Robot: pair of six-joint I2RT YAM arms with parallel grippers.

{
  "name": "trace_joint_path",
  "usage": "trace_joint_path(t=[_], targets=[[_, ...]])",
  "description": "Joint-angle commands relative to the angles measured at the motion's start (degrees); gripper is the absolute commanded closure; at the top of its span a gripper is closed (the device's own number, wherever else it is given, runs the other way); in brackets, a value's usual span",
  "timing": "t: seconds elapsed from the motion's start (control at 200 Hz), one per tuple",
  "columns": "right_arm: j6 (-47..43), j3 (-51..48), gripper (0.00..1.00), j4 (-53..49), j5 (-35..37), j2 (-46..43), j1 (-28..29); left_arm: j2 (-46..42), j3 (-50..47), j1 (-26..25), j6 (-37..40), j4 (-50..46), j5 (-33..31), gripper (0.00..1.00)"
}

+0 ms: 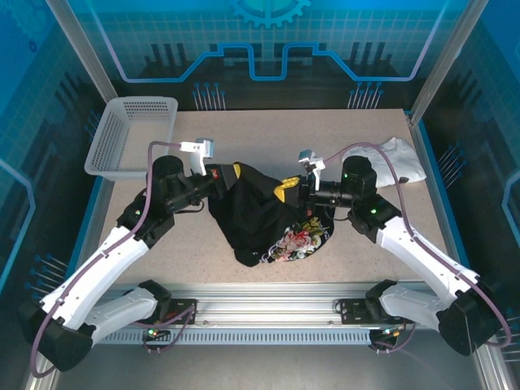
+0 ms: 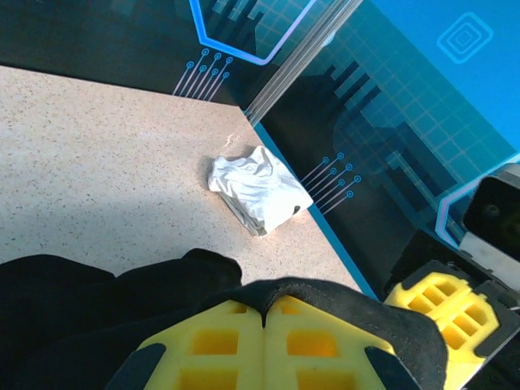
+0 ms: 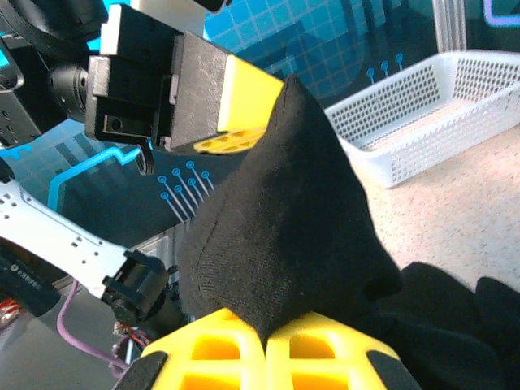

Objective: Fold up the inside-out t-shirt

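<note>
Top external shows floral print (image 1: 296,241) on t-shirt (image 1: 244,213); wrist views, plain black

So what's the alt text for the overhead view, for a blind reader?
Two robot arms hold a bunched black t-shirt between them, left gripper and right gripper each pinching its cloth. A white basket sits far left on the table, a white garment far right.
</note>
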Motion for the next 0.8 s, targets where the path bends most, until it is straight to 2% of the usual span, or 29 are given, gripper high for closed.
trace_joint_path(t=[0.0, 0.18, 0.26, 0.46, 0.545, 0.61, 0.695, 0.795], targets=[[2.4, 0.4, 1.00, 4.0, -2.9, 1.0, 0.1, 0.9, 0.2, 0.5, 0.6, -1.3, 1.4, 1.00], [3.1, 0.6, 1.00, 3.5, -1.2, 1.1, 0.5, 4.5, 2.4, 0.4, 3.7, -8.0, -6.1, 1.00], [4.6, 0.7, 1.00, 4.2, -0.4, 1.3, 0.5, 6.2, 3.1, 0.4, 5.2, -10.5, -8.6, 0.84], [8.9, 0.8, 1.00, 5.7, 2.1, 2.8, 0.5, 4.9, 0.9, 0.4, 6.5, -10.1, -7.0, 0.60], [10.3, 1.1, 1.00, 5.6, 3.1, 3.3, 0.4, 1.3, -2.3, 0.4, 6.7, -7.5, -4.5, 0.55], [10.7, 1.5, 1.00, 5.4, 3.5, 3.6, 0.4, -1.7, -5.4, 0.4, 7.2, -4.3, -0.2, 0.53], [10.7, 1.9, 1.00, 4.7, 4.1, 3.9, 0.3, -4.1, -8.4, 0.2, 7.8, 0.0, 6.6, 0.54], [10.9, 2.0, 1.00, 4.5, 4.2, 4.1, 0.3, -3.1, -8.8, -0.2, 7.9, 2.9, 13.1, 0.57]])
